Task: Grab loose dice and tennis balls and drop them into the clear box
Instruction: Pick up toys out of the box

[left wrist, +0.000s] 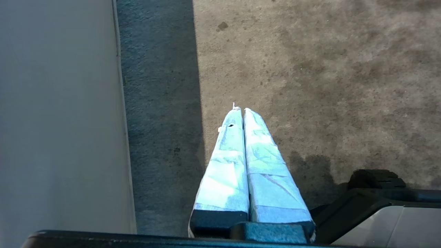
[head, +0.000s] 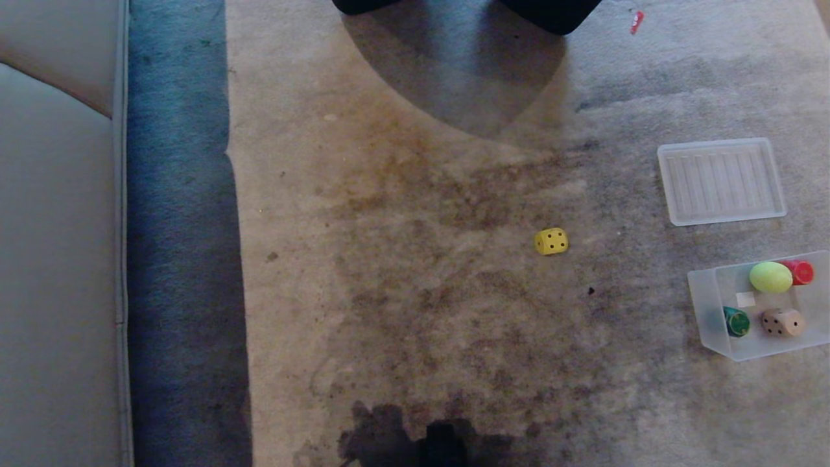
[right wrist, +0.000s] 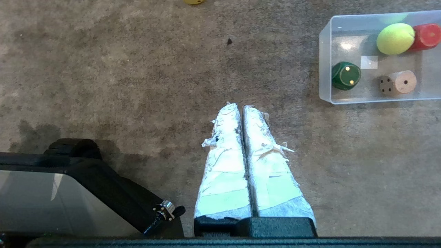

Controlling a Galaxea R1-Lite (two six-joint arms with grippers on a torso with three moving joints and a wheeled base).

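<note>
Loosely out on stained, matted carpet [head: 402, 272]: a matte yellow die [head: 551, 241] with rounded corners, well left of the clear box [head: 703, 305], wide bare pile all round. Inside that frosted, round-cornered tub: a fuzzy tennis ball [head: 770, 277], a glossy green die [head: 736, 322], a beige die [head: 782, 322], a red piece [head: 800, 272]. Beyond the box, a ribbed lid [head: 722, 181]. Both tape-wrapped tools clenched empty: left tool [left wrist: 243, 111], right tool [right wrist: 241, 106].
</note>
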